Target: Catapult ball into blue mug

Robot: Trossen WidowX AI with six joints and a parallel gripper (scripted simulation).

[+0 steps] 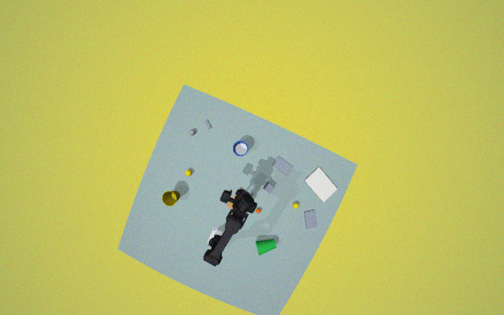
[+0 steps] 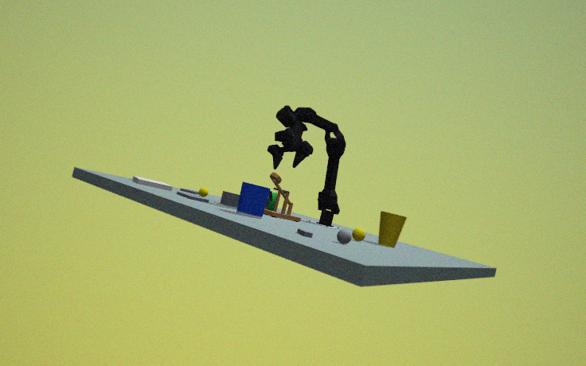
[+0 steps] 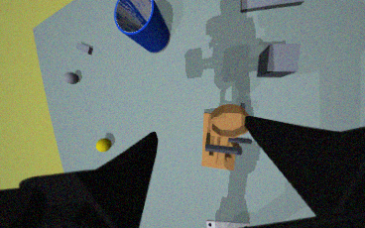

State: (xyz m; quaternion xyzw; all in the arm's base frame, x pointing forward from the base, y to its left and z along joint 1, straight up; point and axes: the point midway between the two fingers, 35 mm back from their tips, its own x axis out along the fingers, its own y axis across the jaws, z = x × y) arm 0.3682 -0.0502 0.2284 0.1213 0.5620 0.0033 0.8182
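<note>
1. A yellow backdrop (image 1: 74,74) (image 2: 129,86) (image 3: 15,109) surrounds the pale blue-grey tabletop (image 1: 155,222) (image 2: 410,256) (image 3: 149,84), whose edges and corners show in the top view.
2. Near the edges, a white slab (image 1: 320,184) (image 2: 152,183) lies close to one corner, and a grey ball (image 1: 192,131) (image 2: 344,236) (image 3: 72,78) lies toward another. The yellow cup (image 1: 170,198) (image 2: 392,228) stands nearer a side edge.
3. Between that yellow cup and the catapult (image 1: 229,205) (image 2: 289,207) (image 3: 212,159) is a broad stretch of open surface. On the opposite side, room is tighter: a grey block (image 1: 269,186) (image 2: 230,199) (image 3: 285,59) and an orange ball (image 1: 258,210) sit near the catapult, with the green cup (image 1: 266,246) (image 2: 273,200) on its side farther off.
4. The catapult stands on the tabletop in front of the arm. Its base's long axis runs outward from the arm's foot, with the raised orange bucket (image 2: 275,177) (image 3: 229,120) over the outer end. Extended outward, that axis passes to one side of the blue mug (image 1: 240,148) (image 2: 253,199) (image 3: 149,30), which stands upright well apart.
5. The gripper (image 1: 243,200) (image 2: 285,167) (image 3: 199,128) points down above the catapult, fingers spread wide and grasping nothing.
6. The orange ball is on the tabletop, outside the bucket.
</note>
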